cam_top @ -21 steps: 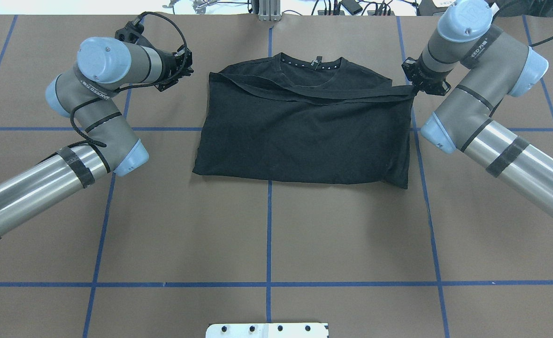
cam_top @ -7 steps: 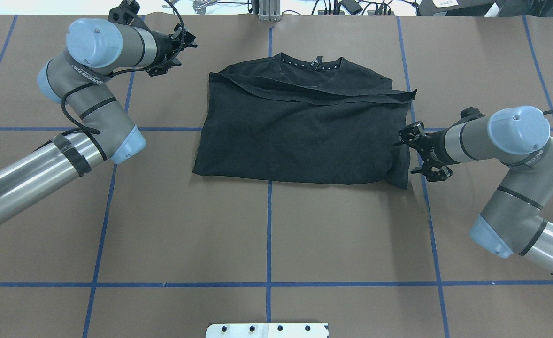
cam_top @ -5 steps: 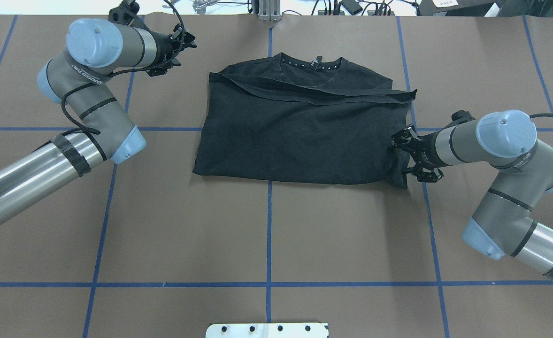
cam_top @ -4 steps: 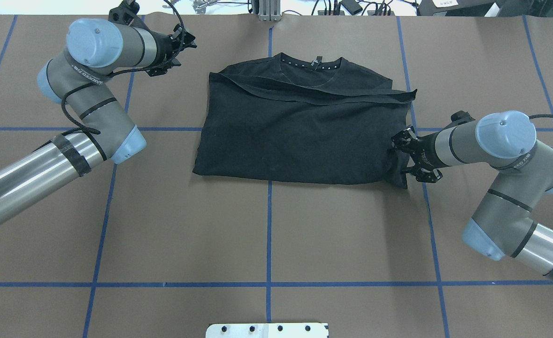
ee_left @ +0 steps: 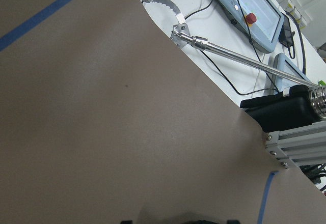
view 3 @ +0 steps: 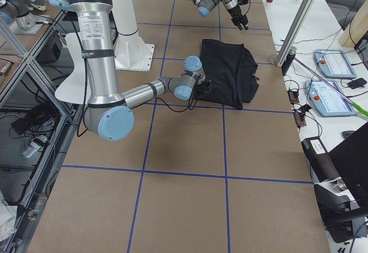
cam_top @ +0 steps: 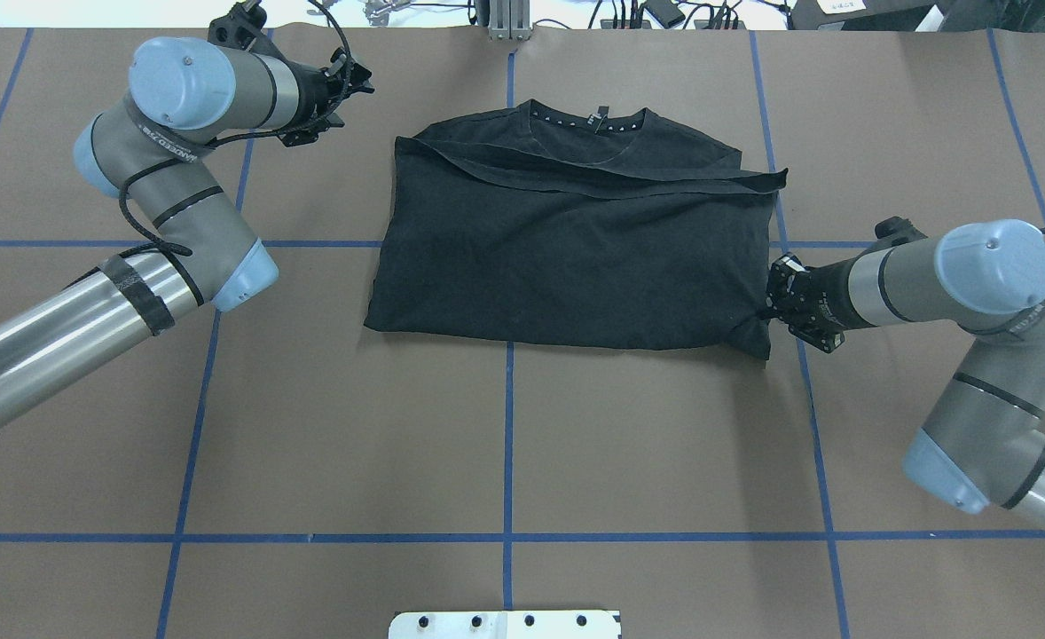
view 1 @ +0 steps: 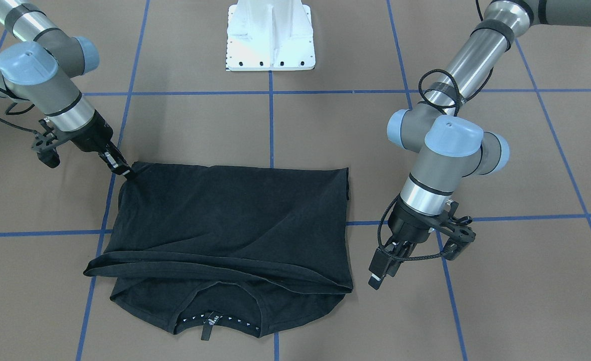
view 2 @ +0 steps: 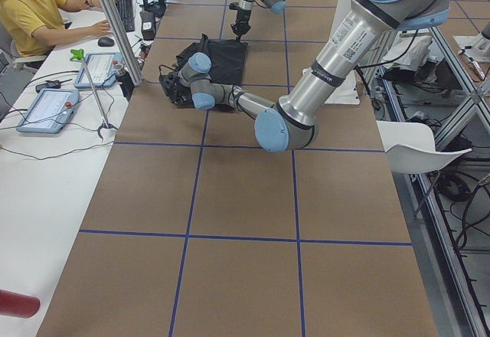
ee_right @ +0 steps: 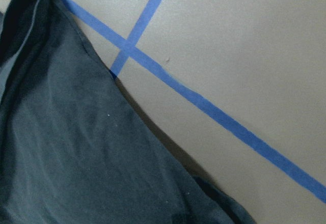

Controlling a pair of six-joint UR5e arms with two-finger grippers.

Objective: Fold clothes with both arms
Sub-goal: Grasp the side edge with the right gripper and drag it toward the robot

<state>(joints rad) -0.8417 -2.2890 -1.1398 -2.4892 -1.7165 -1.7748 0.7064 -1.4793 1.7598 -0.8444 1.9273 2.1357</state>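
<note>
Brown table (cam_top: 505,426); right end effector (cam_top: 769,311) clamped on T-shirt (cam_top: 576,257) corner, tips hidden; left end effector (cam_top: 358,75) agape.

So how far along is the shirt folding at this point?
Done: the black short-sleeved cotton T-shirt lies on the brown table with its hem doubled up near the collar. In hand: the right arm's black two-finger pincer pinches its near right corner; the left pincer hangs clear, empty. Left: probably a crosswise fold, since it is a wide rectangle.
</note>
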